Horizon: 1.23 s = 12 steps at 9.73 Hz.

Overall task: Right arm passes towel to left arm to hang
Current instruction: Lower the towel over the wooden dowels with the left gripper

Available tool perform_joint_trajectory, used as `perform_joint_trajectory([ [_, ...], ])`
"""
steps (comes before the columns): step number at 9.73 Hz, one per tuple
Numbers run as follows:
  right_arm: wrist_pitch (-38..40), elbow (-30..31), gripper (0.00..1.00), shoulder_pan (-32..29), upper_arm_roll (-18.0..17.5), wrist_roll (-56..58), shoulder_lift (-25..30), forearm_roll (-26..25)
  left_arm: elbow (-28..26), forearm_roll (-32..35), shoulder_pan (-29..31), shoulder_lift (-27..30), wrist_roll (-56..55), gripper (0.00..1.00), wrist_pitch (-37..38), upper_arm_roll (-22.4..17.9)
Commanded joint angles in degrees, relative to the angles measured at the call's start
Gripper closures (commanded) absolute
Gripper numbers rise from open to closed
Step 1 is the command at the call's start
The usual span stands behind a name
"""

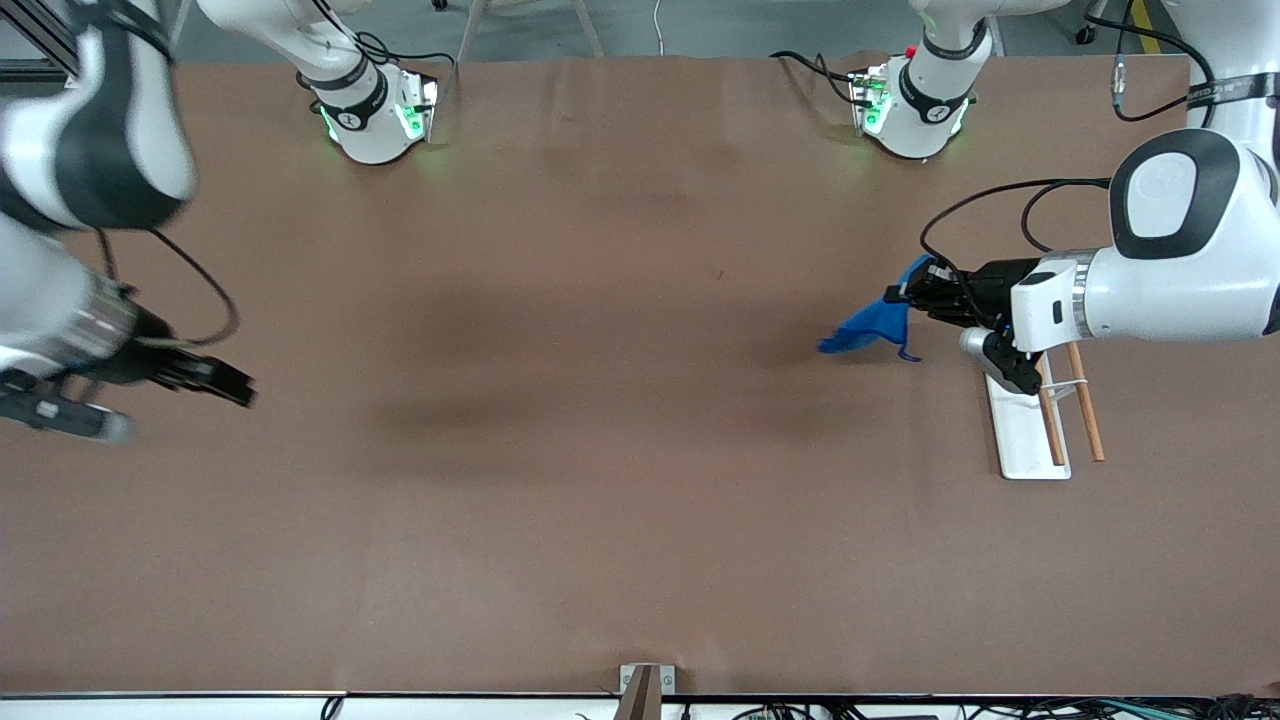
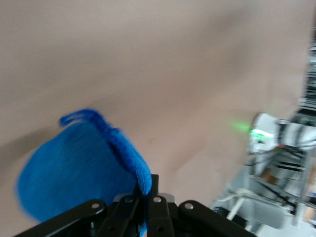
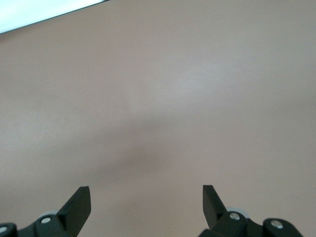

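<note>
The towel [image 1: 872, 322] is a small bright blue cloth that hangs from my left gripper [image 1: 905, 292] above the table, toward the left arm's end. A thin dark-blue loop dangles from its lower edge. In the left wrist view the towel [image 2: 74, 173] fills the area by the shut jaws of the left gripper [image 2: 147, 190], which pinch its edge. My right gripper [image 1: 235, 385] is up over the right arm's end of the table, open and empty. In the right wrist view the right gripper [image 3: 146, 197] shows two spread fingers over bare table.
A white base plate [image 1: 1025, 440] with two slanted wooden rods [image 1: 1085, 410] stands on the table under the left arm's wrist, nearer to the front camera than the towel. The brown table cover [image 1: 600, 400] spans the view. Both arm bases stand along the top.
</note>
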<state>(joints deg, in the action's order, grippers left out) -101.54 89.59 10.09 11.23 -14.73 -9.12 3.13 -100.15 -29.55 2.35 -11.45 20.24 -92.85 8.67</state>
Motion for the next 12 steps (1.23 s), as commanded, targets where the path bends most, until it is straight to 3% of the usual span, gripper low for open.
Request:
perform_joint_trajectory([
  [1, 6.1, 2.7, 0.0, -5.8, -3.9, -0.1, 8.0, -3.8, -0.7, 7.3, -0.9, 0.6, -1.6, 1.0, -2.6, -1.4],
  [3, 11.2, -1.0, 0.0, -12.3, -8.3, 4.8, 10.1, -5.4, -0.8, 15.0, -2.3, 1.3, -3.4, 1.0, -4.9, -4.4],
  [5, 14.5, -5.8, 0.0, -12.5, -8.1, 6.3, 9.6, -5.0, -1.1, 15.6, -2.1, 0.8, -3.6, 1.0, -7.1, -7.2],
  [12, 13.8, -5.3, 0.0, -12.5, -9.1, 6.7, 9.5, -5.5, -0.6, 15.6, -1.6, -4.4, -3.8, 1.0, -14.4, -22.2],
])
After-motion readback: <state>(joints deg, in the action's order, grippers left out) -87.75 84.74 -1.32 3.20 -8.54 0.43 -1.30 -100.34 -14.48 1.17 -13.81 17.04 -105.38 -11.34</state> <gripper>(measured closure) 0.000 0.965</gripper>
